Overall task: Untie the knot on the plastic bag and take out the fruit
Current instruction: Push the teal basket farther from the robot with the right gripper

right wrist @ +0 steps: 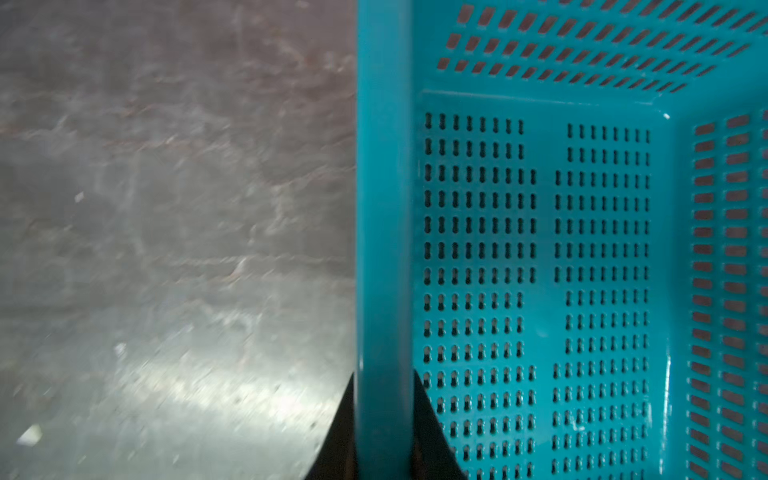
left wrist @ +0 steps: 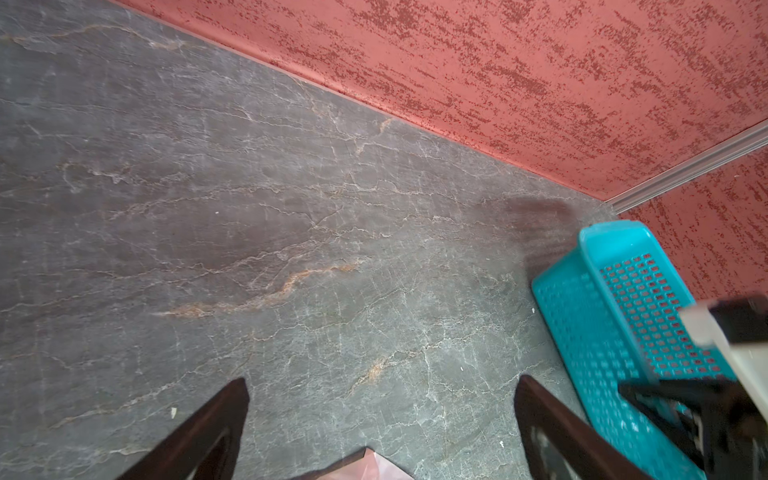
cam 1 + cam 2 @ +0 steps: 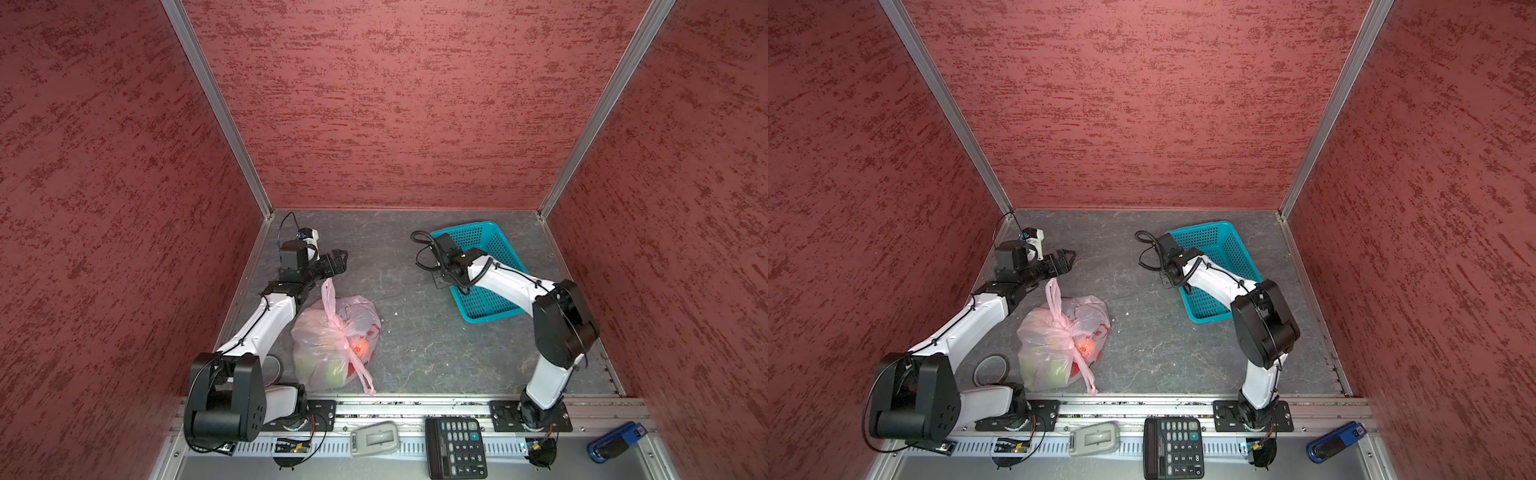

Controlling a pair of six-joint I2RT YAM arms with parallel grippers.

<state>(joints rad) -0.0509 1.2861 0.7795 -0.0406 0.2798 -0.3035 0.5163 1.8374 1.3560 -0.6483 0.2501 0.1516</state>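
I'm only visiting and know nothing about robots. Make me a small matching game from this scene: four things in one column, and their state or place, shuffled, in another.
Things:
1 plastic bag
2 teal basket
3 left gripper
4 calculator

States or places:
A open, holding nothing
B tied shut, fruit inside
C rim pinched by the right gripper
D lying on the metal ledge

Pairs: 1-B, 2-C, 3-A, 4-D

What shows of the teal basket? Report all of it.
The teal basket is rectangular perforated plastic with a solid rim and slotted walls and floor. It sits upright on the grey table, right of centre in both top views, turned at an angle to the walls. No fruit shows inside. The right gripper is closed on the long wall facing the table's middle, one finger inside and one outside.
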